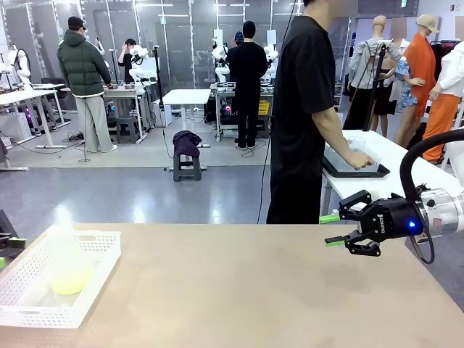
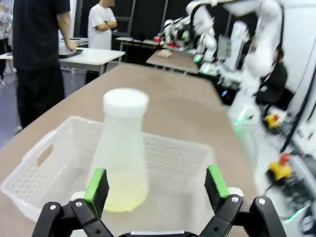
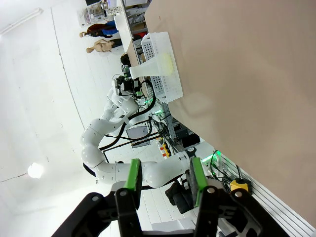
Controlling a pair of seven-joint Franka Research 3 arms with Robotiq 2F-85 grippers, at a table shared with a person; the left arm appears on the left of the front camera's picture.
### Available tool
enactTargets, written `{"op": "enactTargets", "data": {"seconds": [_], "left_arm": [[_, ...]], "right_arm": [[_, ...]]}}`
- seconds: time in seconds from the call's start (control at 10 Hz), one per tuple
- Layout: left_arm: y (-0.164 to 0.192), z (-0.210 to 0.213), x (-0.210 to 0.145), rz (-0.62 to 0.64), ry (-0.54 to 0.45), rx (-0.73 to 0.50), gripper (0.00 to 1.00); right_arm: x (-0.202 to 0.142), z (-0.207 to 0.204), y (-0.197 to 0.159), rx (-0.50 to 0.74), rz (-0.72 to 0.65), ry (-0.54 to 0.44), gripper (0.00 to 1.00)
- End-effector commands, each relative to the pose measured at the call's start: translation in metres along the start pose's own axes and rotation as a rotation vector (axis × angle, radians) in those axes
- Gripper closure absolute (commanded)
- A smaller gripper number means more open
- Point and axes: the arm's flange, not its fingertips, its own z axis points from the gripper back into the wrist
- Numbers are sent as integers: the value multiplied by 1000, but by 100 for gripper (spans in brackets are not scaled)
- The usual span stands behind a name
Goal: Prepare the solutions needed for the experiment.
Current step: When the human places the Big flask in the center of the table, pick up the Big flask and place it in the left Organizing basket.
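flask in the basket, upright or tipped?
Upright: the flask stands on its base in the basket, neck up, yellow liquid pooled level at bottom.

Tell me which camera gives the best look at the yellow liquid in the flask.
The left wrist view: the yellow liquid sits close, filling the flask's base. The front view shows it blurred inside the basket; the right wrist view shows it tiny and sideways.

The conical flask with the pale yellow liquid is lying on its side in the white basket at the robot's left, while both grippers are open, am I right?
Not quite: the conical flask stands upright in the white basket, as the left wrist view shows, with the pale yellow liquid pooled at its base. The rest holds: the left gripper and the right gripper are both open.
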Motion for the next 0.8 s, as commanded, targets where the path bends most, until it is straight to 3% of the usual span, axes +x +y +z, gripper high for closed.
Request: {"op": "enactTargets", "data": {"seconds": [0.0,0.1,0.4,0.5,0.6,0.7], "left_arm": [[-16,0,29,300,-52,-105,0],[-21,0,40,373,-31,-112,0],[-26,-4,51,837,12,-93,0],[-26,-6,53,893,10,-141,0],[-28,-11,54,1001,60,-178,0],[-29,-16,55,1031,101,-218,0]], "right_arm": [[0,1,2,-7,5,10,49],[0,1,2,-7,5,10,49],[0,1,2,-7,5,10,49],[0,1,2,-7,5,10,49],[0,1,2,-7,5,10,49],[0,1,2,-7,5,10,49]]}}
